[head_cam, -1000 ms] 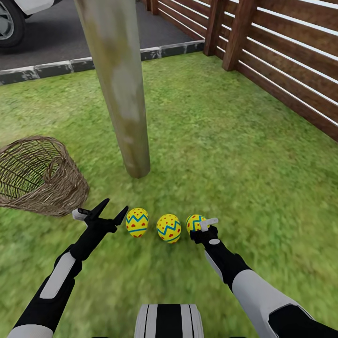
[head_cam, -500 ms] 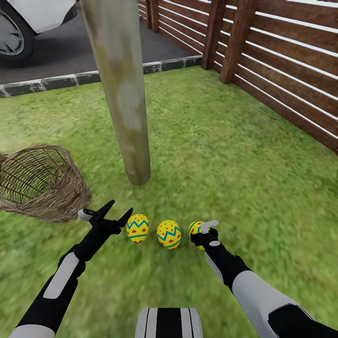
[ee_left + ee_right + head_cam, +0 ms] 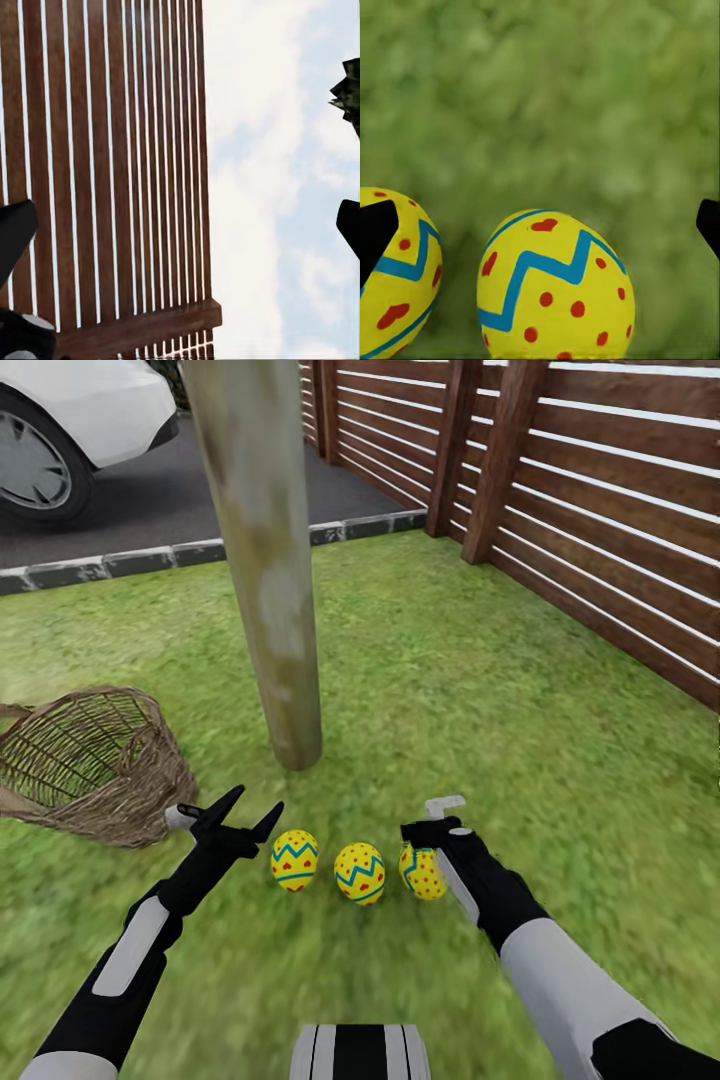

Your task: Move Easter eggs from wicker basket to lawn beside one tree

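Three yellow Easter eggs lie in a row on the lawn [image 3: 520, 740] just in front of the tree [image 3: 265, 560]: left egg [image 3: 294, 860], middle egg [image 3: 359, 873], right egg [image 3: 422, 872]. My right gripper [image 3: 432, 815] hovers open just over the right egg, apart from it. In the right wrist view two of the eggs [image 3: 555, 285] [image 3: 397, 270] lie on grass between the wide-spread fingertips [image 3: 375, 232]. My left gripper [image 3: 258, 802] stands open and empty just left of the left egg. The wicker basket [image 3: 90, 760] stands upright at the left, with no egg visible inside.
A brown slatted wooden fence [image 3: 600, 490] runs along the right and back, also seen against sky in the left wrist view [image 3: 112, 165]. Grey kerb stones [image 3: 150, 555] edge a dark driveway with a white car [image 3: 70, 420]. Open grass spreads to the right.
My right gripper has let go of the right egg and lifted off it; the egg now rests on the grass. The head camera has tilted up slightly. The left arm holds still.
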{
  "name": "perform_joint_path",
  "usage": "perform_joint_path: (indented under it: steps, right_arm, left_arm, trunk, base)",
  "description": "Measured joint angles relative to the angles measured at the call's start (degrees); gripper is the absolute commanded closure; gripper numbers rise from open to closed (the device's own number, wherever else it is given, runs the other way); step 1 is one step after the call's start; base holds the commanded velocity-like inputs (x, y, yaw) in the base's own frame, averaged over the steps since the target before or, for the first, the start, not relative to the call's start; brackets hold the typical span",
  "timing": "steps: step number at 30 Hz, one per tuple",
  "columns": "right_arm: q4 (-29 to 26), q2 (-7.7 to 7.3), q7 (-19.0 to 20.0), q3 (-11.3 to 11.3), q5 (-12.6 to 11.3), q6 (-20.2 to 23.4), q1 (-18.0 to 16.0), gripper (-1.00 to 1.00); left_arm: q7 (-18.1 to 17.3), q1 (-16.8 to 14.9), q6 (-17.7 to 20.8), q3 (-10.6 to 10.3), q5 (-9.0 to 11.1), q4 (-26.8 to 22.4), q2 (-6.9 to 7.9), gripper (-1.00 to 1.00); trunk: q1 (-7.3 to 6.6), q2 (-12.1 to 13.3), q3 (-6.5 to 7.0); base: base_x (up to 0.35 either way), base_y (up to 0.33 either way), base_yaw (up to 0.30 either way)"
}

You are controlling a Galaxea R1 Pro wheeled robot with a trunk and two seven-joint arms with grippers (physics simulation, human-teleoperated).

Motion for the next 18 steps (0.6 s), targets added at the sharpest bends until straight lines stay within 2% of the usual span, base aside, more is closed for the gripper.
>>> perform_joint_path:
  steps: [2,4,7,9,10,15,18]
  right_arm:
    - [-1.33,-1.60,0.00,-0.02,-3.84,2.02,0.05,-1.00]
    - [-1.57,-2.62,0.00,-0.16,-4.93,2.46,0.05,-1.00]
    - [-1.62,-3.00,0.00,-0.19,-5.15,2.53,0.06,-1.00]
    - [-1.59,-3.06,0.00,-0.16,-5.18,2.54,0.06,-1.00]
    - [-1.54,-3.09,0.00,-0.15,-5.25,2.54,0.06,-1.00]
    - [-1.61,-3.52,-0.02,-0.26,-5.27,3.03,0.03,-1.00]
    - [-1.78,-3.60,0.00,-0.68,-5.24,5.70,-0.02,-1.00]
  left_arm:
    - [0.00,0.00,0.00,-1.31,-0.07,-0.15,-0.03,-1.00]
    - [0.05,-0.18,0.07,-2.41,-0.19,-0.73,-0.01,-1.00]
    - [1.72,-0.45,0.27,-3.33,-0.22,-3.53,0.19,-1.00]
    - [6.95,-0.50,0.68,-3.55,-0.09,-5.93,0.33,-1.00]
    - [11.93,-0.52,0.84,-3.65,0.11,-7.71,0.38,-1.00]
    - [13.53,-0.52,0.88,-3.78,0.20,-8.33,0.41,-1.00]
    - [14.81,-0.52,0.43,-3.80,-0.14,-8.17,0.19,-1.00]
  trunk:
    - [-0.05,0.03,0.44]
    - [-0.10,0.05,0.89]
    - [-0.18,0.09,1.55]
    - [-0.23,0.12,1.99]
    - [-0.24,0.14,2.22]
    - [-0.35,0.20,3.32]
    - [-0.43,0.24,3.99]
  base:
    - [0.000,0.000,0.000]
    - [0.000,0.000,0.000]
    - [0.000,0.000,0.000]
    - [-0.059,0.000,0.000]
    - [-0.198,0.000,0.000]
    - [-0.309,0.000,0.000]
    - [-0.342,0.000,0.000]
